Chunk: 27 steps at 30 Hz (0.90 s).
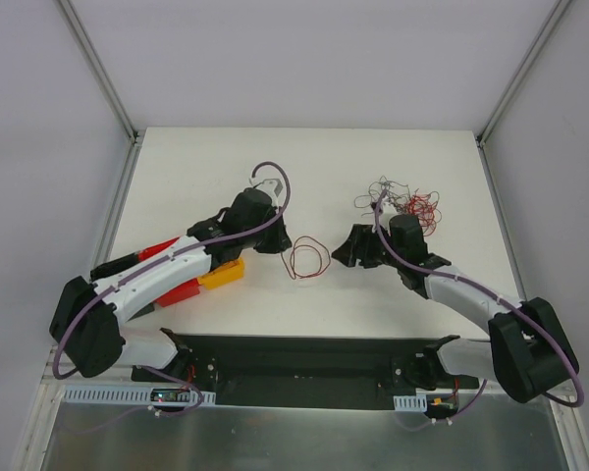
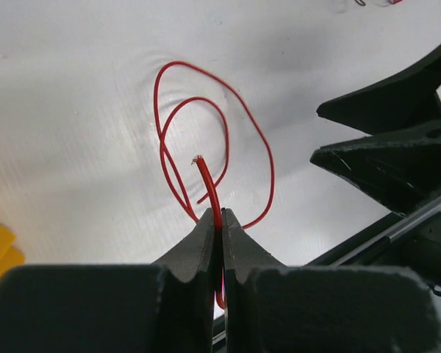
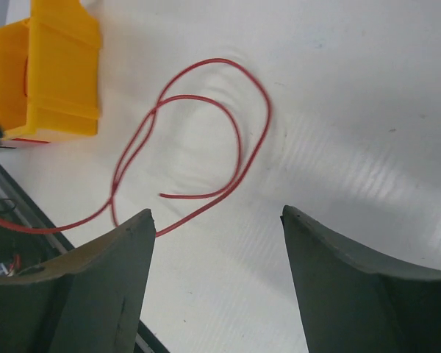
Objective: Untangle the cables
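Note:
My left gripper (image 1: 280,243) (image 2: 222,215) is shut on one end of a single red cable (image 1: 308,240) (image 2: 209,184). The cable lies in loose loops on the white table between the two grippers. My right gripper (image 1: 342,251) (image 3: 217,213) is open and empty, just right of that loop, and the cable (image 3: 267,110) lies in front of its fingertips. Its dark fingers (image 2: 382,151) show at the right of the left wrist view. A tangle of thin red and black cables (image 1: 404,203) lies behind the right gripper at the table's back right.
A yellow bin (image 1: 223,274) (image 3: 55,70) and red bins (image 1: 181,291) sit beside the left arm, left of the cable loop. A black base rail (image 1: 304,358) runs along the near edge. Grey walls enclose the white table (image 1: 314,162).

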### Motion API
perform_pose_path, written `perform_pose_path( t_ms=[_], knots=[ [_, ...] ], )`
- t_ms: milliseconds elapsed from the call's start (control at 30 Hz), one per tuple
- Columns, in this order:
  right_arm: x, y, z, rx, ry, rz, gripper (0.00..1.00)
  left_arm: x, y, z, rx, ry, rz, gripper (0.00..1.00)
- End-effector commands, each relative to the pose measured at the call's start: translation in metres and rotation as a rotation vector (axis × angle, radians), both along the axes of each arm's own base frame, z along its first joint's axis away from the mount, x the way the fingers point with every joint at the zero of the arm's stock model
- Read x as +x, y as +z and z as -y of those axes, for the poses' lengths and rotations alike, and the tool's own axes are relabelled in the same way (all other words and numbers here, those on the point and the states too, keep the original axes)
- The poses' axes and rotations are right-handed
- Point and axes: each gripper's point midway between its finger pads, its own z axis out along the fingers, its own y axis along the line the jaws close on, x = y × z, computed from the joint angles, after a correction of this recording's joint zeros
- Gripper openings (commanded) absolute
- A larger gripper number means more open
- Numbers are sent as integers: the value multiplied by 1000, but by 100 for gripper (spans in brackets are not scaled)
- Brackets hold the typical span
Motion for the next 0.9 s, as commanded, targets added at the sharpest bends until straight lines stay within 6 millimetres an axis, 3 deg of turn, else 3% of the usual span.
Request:
perform_pose_path(
  t_ms=[0, 100, 200, 333, 433, 467, 567, 600, 800, 867],
  knots=[
    [8, -12, 13, -90, -44, 15, 73, -11, 17, -10, 37, -57, 22, 0],
    [8, -14, 9, -77, -30, -7, 73, -19, 2, 8, 5, -109, -85, 4],
    [6, -16, 7, -70, -18, -14, 73, -17, -31, 18, 21, -110, -172, 10],
    [6, -16, 6, -65, -13, -13, 72, -8, -77, 28, 67, -109, -247, 8],
    [6, -22, 4, -69, -4, -35, 72, -7, -87, 33, 52, -100, -267, 8],
    [6, -26, 1, -65, 5, -60, 72, -7, -87, 32, 48, -89, -260, 13],
    [3, -34, -9, -44, 37, -121, 71, -9, -83, 21, 61, -69, -217, 49],
    [3, -33, -12, -38, 42, -127, 71, -9, -80, 18, 63, -65, -203, 55],
    [4, -38, -14, -43, 47, -145, 70, -13, -75, 0, 103, -72, -134, 87],
    [3, -39, -18, -34, 61, -153, 70, -9, -80, -5, 143, -85, -137, 88]
  ],
)
